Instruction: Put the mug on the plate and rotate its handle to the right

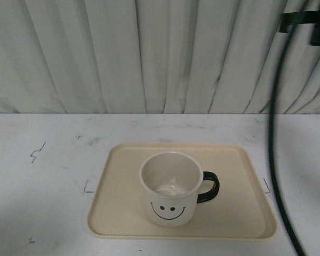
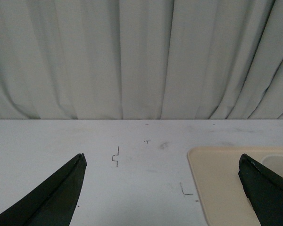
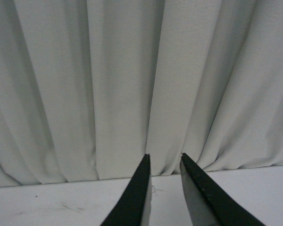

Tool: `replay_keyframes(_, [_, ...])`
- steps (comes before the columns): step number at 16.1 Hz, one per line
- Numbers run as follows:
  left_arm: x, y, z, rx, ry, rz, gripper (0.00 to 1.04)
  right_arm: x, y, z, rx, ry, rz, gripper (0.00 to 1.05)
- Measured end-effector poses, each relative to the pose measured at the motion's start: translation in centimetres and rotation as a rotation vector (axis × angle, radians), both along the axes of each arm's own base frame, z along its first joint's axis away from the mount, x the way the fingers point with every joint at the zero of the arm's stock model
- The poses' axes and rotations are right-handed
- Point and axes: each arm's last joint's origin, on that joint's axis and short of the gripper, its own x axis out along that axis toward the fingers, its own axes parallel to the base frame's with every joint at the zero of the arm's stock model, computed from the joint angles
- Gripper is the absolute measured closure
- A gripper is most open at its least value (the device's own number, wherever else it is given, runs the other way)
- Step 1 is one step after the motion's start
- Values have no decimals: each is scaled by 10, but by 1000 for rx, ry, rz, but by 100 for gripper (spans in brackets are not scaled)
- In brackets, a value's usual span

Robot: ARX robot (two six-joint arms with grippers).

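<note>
Mug (image 1: 168,189) sits on plate (image 1: 234,160), handle (image 1: 210,186) at 3 o'clock: job looks done. Left hand (image 2: 161,157) wide open, right hand (image 3: 164,155) barely open. No move needed.

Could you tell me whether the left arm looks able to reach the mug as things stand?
Probably yes: the left hand is wide open and empty over the table, a corner of the plate lies just beside it, and nothing stands between it and the upright mug.
</note>
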Motion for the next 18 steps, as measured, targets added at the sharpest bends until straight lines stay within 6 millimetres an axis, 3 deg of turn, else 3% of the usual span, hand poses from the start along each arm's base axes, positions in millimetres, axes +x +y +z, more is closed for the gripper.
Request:
replay_keyframes(1, [0,0,0,0,0,0,7,-62,-23,-27,30,-18,67,103])
replay_keyframes(10, [0,0,0,0,0,0,7,-104,-50,-39,32,-8,33,103])
replay_keyframes(18, [0,0,0,1,0,0,7,-165,-78,-62,33,26,45,103])
